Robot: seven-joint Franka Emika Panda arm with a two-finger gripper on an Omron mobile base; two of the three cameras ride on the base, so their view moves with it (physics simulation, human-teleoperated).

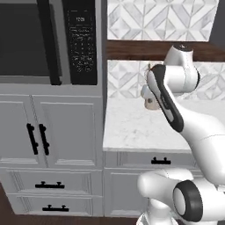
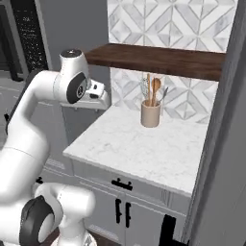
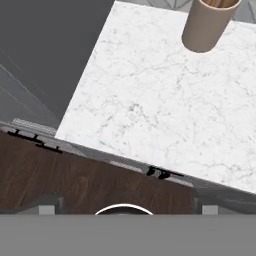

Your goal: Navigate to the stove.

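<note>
Presently we face a marble bench (image 2: 144, 149) with a utensil crock (image 2: 150, 114) at twelve o'clock; no stove ahead, so driving continues. End effector (image 2: 98, 91) state: we cannot tell.

The marble tabletop (image 1: 132, 127) is being viewed from the front by both base cams, and from overhead by the hand cam.

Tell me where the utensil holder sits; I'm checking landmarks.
The utensil holder stands at the back of the marble counter, under the wooden shelf, against the patterned backsplash.
</note>
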